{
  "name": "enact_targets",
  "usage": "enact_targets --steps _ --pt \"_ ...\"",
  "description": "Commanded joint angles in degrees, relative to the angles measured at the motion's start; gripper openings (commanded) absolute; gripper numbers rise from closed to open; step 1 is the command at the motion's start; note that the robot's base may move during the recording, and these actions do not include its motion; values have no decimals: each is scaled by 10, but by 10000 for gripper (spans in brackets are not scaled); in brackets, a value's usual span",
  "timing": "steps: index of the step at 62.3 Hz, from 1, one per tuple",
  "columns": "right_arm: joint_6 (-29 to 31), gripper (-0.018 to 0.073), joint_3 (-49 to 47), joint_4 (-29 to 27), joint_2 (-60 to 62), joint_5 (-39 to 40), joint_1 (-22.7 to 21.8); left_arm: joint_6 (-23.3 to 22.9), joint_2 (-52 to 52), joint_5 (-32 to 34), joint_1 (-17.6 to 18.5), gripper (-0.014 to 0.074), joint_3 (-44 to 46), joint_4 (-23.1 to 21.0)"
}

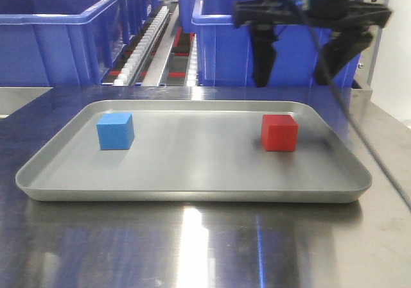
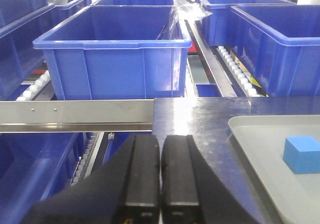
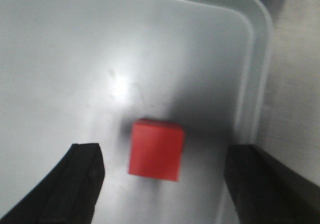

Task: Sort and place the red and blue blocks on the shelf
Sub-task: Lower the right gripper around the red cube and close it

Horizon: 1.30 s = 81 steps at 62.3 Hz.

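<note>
The shallow grey tray (image 1: 192, 195) on the steel tabletop (image 1: 205, 249) holds both cubes. The blue block (image 1: 115, 131) sits toward its left side and the red block (image 1: 279, 133) toward its right, well apart, each flat on the tray floor. Behind the tray stands the shelf (image 1: 168, 47), where large blue bins (image 1: 221, 50) rest on roller tracks (image 2: 232, 67) behind a brushed front rail (image 2: 75, 113). The right gripper (image 1: 293, 73) hangs above the red block, jaws spread wide and holding nothing. In the wrist view the cube lies between the two fingers, touching neither. The left gripper (image 2: 160, 149) is beyond the tray's left edge, jaws pressed together and empty.
</note>
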State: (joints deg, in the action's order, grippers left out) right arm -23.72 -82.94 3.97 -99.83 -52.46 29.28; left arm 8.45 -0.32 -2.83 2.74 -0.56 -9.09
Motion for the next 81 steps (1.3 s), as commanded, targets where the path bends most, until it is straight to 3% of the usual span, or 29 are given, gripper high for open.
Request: enact_targets --steps 1,58,63,75,81 --pt "0 610 -28 -3 10 8 0 -4 -11 46 -1 125 -15 -1" --pt "-11 596 -27 -36 -64 -8 -1 -4 -11 46 -1 125 -15 -1" --pt "-11 536 -27 -36 -64 -9 -1 -4 -11 46 -1 125 -15 -1" --pt "-11 230 -27 -36 -64 -9 -1 -4 -11 46 -1 125 -15 -1" --pt "-11 202 -30 -36 -58 -9 -1 -4 -11 46 -1 125 -15 -1"
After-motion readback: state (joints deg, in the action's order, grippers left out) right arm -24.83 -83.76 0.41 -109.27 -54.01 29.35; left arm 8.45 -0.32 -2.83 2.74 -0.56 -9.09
